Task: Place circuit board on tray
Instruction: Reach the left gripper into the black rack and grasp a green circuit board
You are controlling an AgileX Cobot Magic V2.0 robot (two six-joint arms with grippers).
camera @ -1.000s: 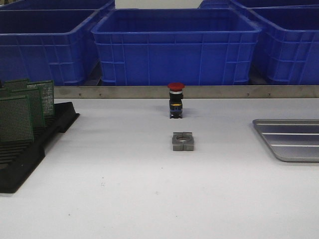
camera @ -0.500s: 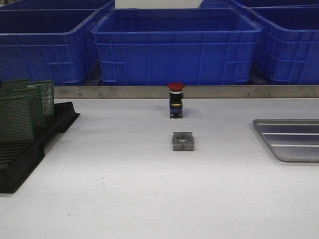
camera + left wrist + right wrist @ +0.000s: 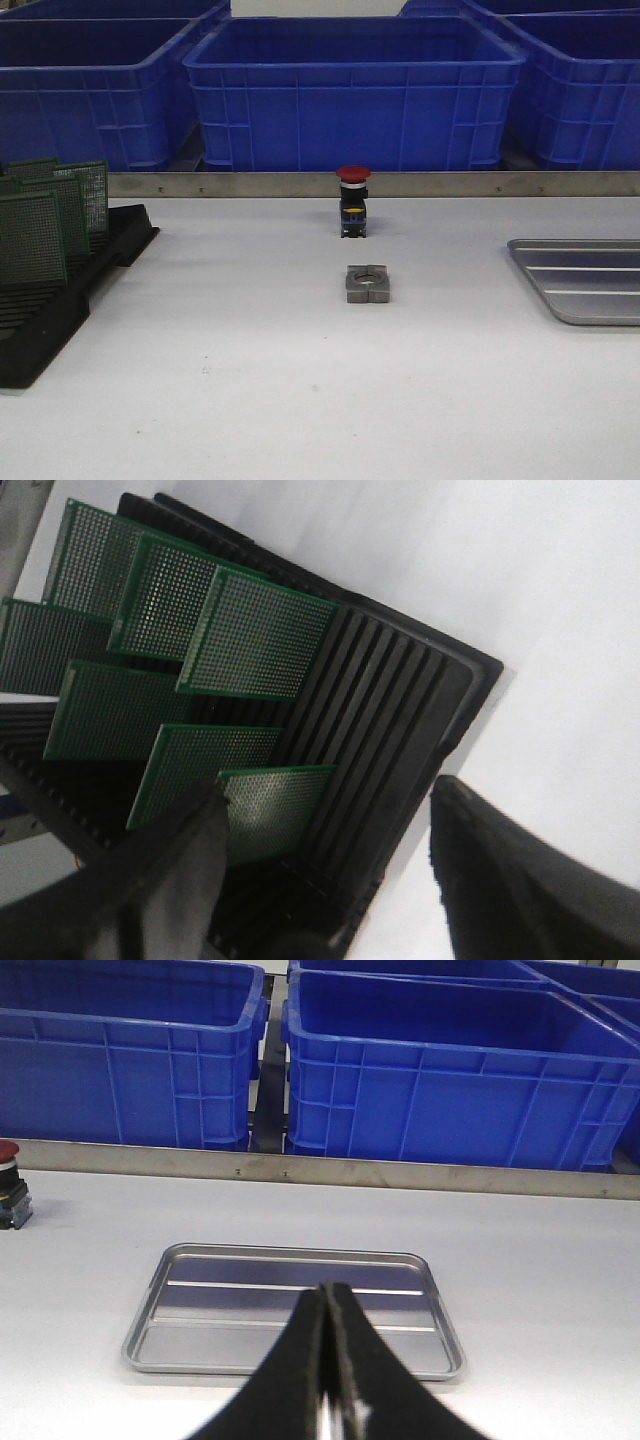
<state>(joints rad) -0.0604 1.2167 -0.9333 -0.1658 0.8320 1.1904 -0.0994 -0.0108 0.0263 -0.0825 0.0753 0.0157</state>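
Observation:
Several green perforated circuit boards (image 3: 45, 225) stand upright in the slots of a black rack (image 3: 60, 300) at the table's left. In the left wrist view my left gripper (image 3: 325, 815) is open above the rack (image 3: 390, 710). One finger (image 3: 190, 865) is beside the nearest board (image 3: 280, 800), the other (image 3: 500, 880) is past the rack's edge. The silver-grey ribbed tray (image 3: 585, 280) lies at the right and holds nothing. My right gripper (image 3: 325, 1295) is shut and empty, hovering in front of the tray (image 3: 200, 1310). Neither gripper shows in the front view.
A red-capped push button (image 3: 352, 200) stands at the table's middle back, with a small grey metal block (image 3: 367, 283) in front of it. Large blue plastic bins (image 3: 350, 90) line the back behind a metal rail (image 3: 450, 184).

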